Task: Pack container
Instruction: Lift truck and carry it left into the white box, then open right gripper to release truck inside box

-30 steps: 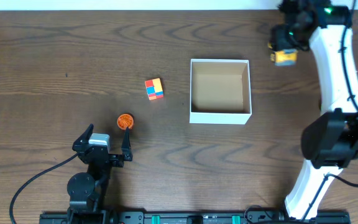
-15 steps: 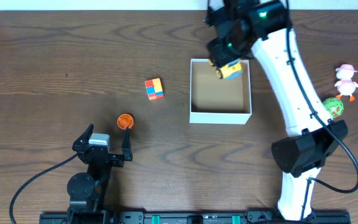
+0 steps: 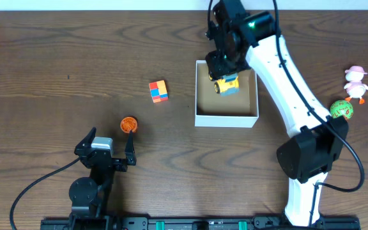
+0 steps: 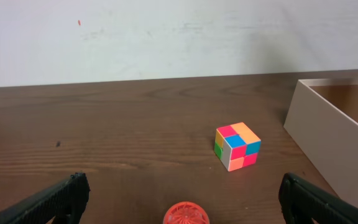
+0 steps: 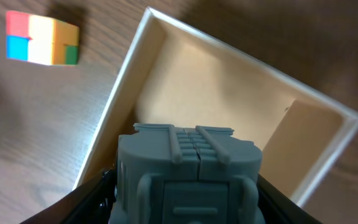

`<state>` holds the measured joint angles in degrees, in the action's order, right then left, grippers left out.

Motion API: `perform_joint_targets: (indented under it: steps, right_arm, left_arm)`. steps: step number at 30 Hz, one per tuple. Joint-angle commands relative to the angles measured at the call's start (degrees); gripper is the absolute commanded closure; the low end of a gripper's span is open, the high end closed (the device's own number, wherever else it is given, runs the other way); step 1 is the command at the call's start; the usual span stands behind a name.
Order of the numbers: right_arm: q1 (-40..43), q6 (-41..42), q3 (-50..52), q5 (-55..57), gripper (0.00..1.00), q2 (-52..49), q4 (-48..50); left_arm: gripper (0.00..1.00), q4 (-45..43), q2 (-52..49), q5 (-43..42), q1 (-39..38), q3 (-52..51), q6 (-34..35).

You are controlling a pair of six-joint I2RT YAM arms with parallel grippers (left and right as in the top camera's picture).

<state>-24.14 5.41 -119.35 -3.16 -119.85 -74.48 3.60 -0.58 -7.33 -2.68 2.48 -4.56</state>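
Hovering over the square white-walled cardboard container point(image 3: 226, 119) on the dark wooden tabletop point(image 3: 43, 64), the right claw point(image 3: 225, 78) grips a small yellow-and-blue toy point(image 3: 229, 86), apparently to drop it inside; the left claw point(image 3: 112, 136) rests wide open, empty.

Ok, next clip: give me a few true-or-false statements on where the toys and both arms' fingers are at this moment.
1. The right fingers hold a yellow toy within the outline of the box, seen from above. True.
2. The colour cube lies inside the box. False: it lies on the table, left of the box.
3. The left fingers are open and hold nothing. True.
4. The pink duck stands beside the cube. False: it stands at the table's far right, near a green ball.
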Motion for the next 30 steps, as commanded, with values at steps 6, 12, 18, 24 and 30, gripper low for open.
perform_joint_targets:
  steps: [6,12,18,24,30]
  right_arm:
    - [0.1,11.6,11.6,-0.1,0.56,-0.4,8.9]
    - [0.1,16.0,17.7,0.0,0.55,-0.4,16.5]
    - [0.1,18.3,19.2,3.9,0.52,-0.5,19.3]
    - [0.1,18.4,19.8,7.7,0.52,-0.5,19.9]
    - [0.0,20.1,19.8,8.1,0.49,-1.4,20.3]
  left_arm:
    - [0.02,0.8,0.3,-0.6,0.2,-1.7,-0.6]
    - [0.02,0.8,0.3,-0.6,0.2,-1.7,-0.6]
    - [0.02,0.8,0.3,-0.6,0.2,-1.7,-0.6]
    - [0.02,0.8,0.3,-0.6,0.2,-1.7,-0.6]
    - [0.02,0.8,0.3,-0.6,0.2,-1.7,-0.6]
